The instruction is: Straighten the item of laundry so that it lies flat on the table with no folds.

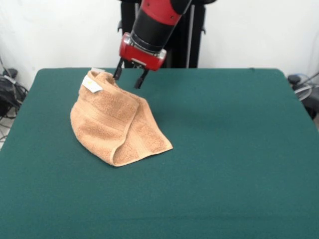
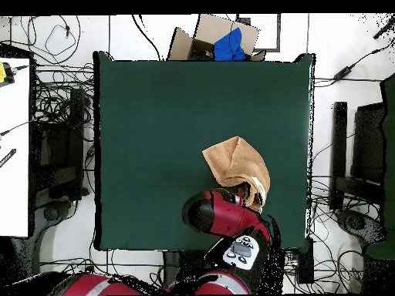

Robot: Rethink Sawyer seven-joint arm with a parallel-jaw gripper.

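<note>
The peach-orange towel (image 1: 117, 122) lies folded over itself in a rumpled heap on the green table (image 1: 239, 149), left of centre towards the far edge. Its far corner, with the white tag (image 1: 91, 85), stands raised. My gripper (image 1: 129, 77) is open just right of that raised corner, close above the towel's far edge, and holds nothing. In the overhead view the towel (image 2: 234, 163) lies right of the middle of the table (image 2: 154, 116), near the robot's side. The red arm (image 2: 224, 216) covers the towel's near edge and hides the gripper.
A cardboard box with blue cloth (image 2: 220, 38) sits on the floor beyond the table's far edge. Cables and black equipment (image 2: 58, 146) lie along both sides. A white table (image 2: 14, 146) stands at the left.
</note>
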